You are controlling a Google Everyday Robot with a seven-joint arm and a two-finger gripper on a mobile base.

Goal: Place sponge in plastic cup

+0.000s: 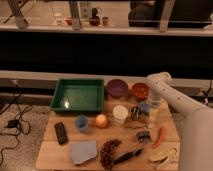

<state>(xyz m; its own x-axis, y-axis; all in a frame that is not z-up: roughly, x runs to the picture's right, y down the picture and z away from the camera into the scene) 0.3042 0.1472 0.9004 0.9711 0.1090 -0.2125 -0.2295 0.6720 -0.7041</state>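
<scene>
Wooden table (50,150) stands before a dark counter, with cables (12,117) trailing on the floor to its left. A white robot arm (170,95) bends down from the right side, its gripper (139,114) low over the table just right of the white cup (120,114) and in front of the orange bowl (140,90). The light-blue sponge (145,106) sits at the end of the arm, right against the gripper and near the white cup, not inside it. Whether the gripper is clamped on the sponge or merely beside it cannot be told. At the rear left lies a green tray (57,95), and a purple bowl (117,88) stands between it and the orange bowl. Left of the white cup are an orange (101,120) and a blue cup (81,122), with a black remote (61,132) near the left edge. Along the front edge lie a grey-blue slab (83,151), grapes (109,150) and a black-handled brush (127,155). A red chili (160,135) and a banana (159,156) lie at the front right.
</scene>
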